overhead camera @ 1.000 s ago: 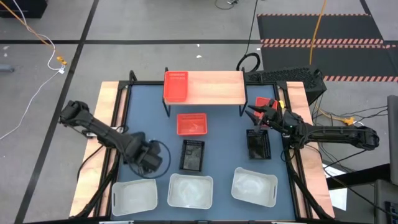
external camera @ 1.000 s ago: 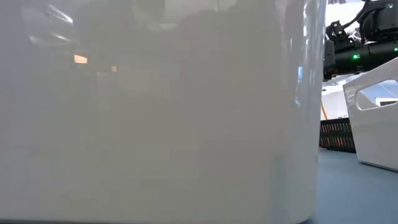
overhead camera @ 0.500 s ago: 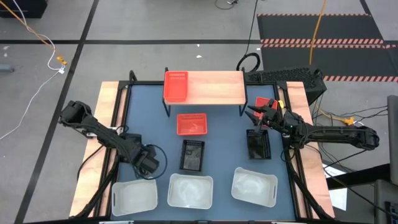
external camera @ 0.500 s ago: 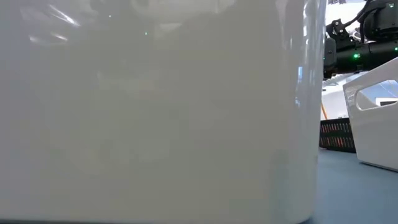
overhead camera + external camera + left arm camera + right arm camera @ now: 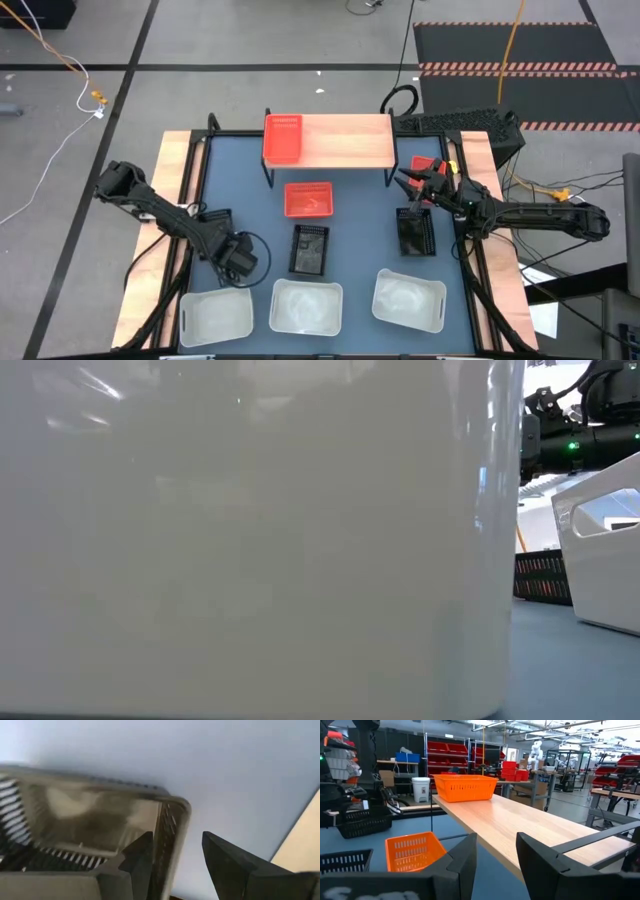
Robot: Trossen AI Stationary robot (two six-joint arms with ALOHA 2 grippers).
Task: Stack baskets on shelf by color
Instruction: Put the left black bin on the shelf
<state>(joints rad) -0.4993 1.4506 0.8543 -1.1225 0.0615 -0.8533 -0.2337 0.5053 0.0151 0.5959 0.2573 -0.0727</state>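
The shelf (image 5: 345, 140) stands at the far edge with one red basket (image 5: 282, 138) on its left end. A second red basket (image 5: 308, 199) lies on the table. A third (image 5: 428, 163) lies by my right gripper (image 5: 403, 186), which is open, empty and level with the shelf top (image 5: 520, 825). Black baskets sit at the middle (image 5: 309, 248), the right (image 5: 415, 232) and the left (image 5: 213, 218). My left gripper (image 5: 232, 250) is open over the left one's corner. One finger (image 5: 142, 852) is inside its wall (image 5: 172, 835) and one finger (image 5: 220, 855) outside. Three white baskets (image 5: 306, 305) line the near edge.
A white basket (image 5: 250, 540) stands right against the low camera and hides most of the table in that view. Wooden side rails (image 5: 180, 170) border the blue tabletop. A large black box-like object stands behind the shelf's right end. The shelf's middle and right parts are bare.
My left gripper has gone down onto the left black basket, and part of that basket now shows beside the arm. My right arm has kept still.
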